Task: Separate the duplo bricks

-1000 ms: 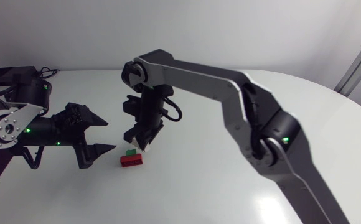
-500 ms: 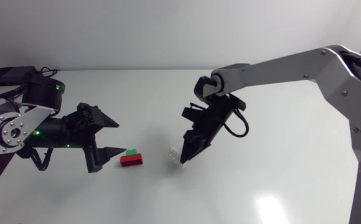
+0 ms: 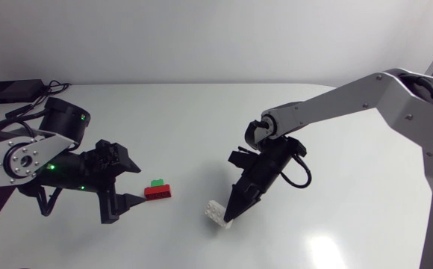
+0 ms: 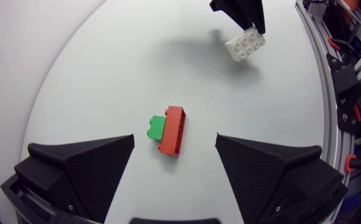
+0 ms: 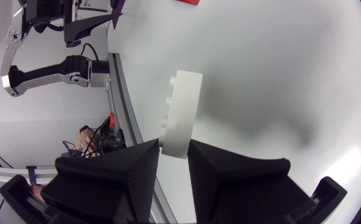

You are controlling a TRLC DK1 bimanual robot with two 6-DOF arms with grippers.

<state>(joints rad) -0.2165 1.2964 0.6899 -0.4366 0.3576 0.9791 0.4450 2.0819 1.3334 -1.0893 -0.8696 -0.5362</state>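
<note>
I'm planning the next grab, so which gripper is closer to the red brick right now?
Left. The left gripper sits open just short of the red brick, which lies right ahead of it. The right gripper is farther off, shut on the white brick.

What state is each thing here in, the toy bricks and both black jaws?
White plastic duplo brick: clamped at one end in the right jaws, apart from the others.
Red plastic duplo brick: lying on the table, ungripped.
Small green plastic duplo brick: joined to the red brick.
Left jaws: open, red-green pair just ahead, untouched.
Right jaws: shut on the white brick.
</note>
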